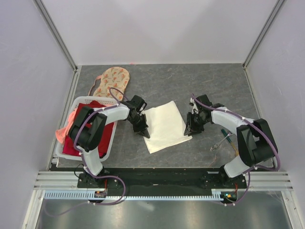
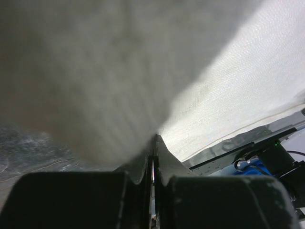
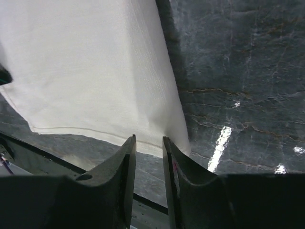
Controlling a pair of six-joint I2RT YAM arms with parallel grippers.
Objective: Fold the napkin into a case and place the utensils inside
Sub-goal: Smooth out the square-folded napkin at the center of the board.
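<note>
Your left end effector [image 2: 153, 143] has its jaws pressed together on the left edge of the napkin [image 1: 166, 125], and the cloth is lifted across its camera. Your right end effector [image 3: 148, 143] is open by a narrow gap at the napkin's right edge, near a corner, and grips nothing. Both arms reach inward, elbows out. The napkin lies mid-worktop [image 1: 205, 81], with the utensils [image 1: 223, 140] to its right. On the left, a basket [image 1: 76, 102] holds a red cloth [image 1: 69, 147], with a peach floral cloth [image 1: 113, 80] behind.
</note>
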